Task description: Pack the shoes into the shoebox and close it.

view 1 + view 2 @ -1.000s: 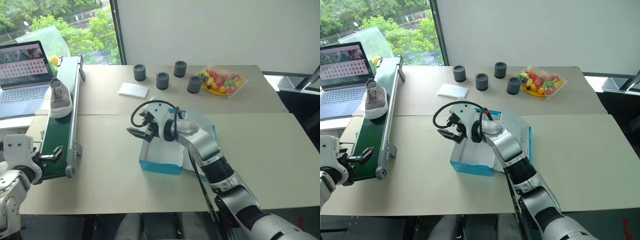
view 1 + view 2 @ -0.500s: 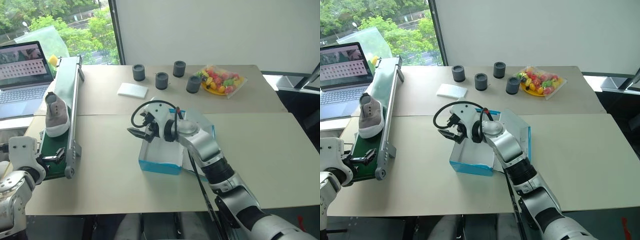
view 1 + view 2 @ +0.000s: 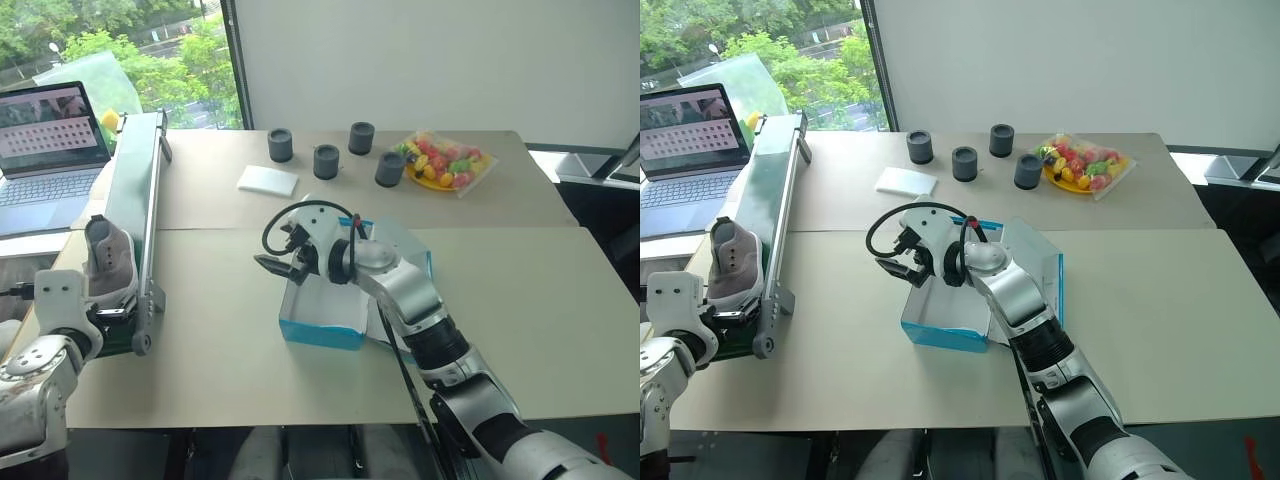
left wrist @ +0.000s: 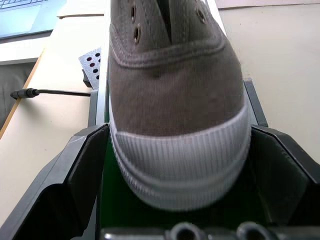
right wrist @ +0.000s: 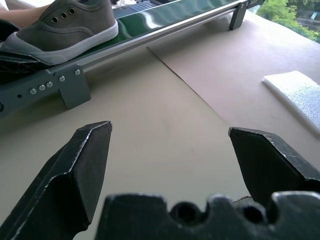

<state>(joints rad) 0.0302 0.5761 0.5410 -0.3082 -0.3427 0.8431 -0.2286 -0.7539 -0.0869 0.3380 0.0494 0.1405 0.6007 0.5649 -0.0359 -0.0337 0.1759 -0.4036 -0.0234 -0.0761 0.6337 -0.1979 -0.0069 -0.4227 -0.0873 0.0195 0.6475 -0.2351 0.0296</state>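
A: Left claw (image 4: 175, 170) spread wide, black fingers (image 4: 65, 175) on either side of the toe of a grey shoe (image 4: 175, 100), not pinching it as far as can be told.

B: Shoe resting on the green conveyor (image 3: 128, 190), at the end nearest that claw, toe toward it?

A: Yes. Laptop (image 3: 50, 150) well beyond the claw, past the conveyor.

B: And further right?

A: Right claw (image 3: 283, 262) also spread wide, gripping nothing, hanging by the left side of the open blue shoebox (image 3: 322, 330). Box on the surface (image 3: 200, 340), white inside, lid (image 3: 405, 245) tilted back behind the arm. Conveyor well off from this claw's tips.
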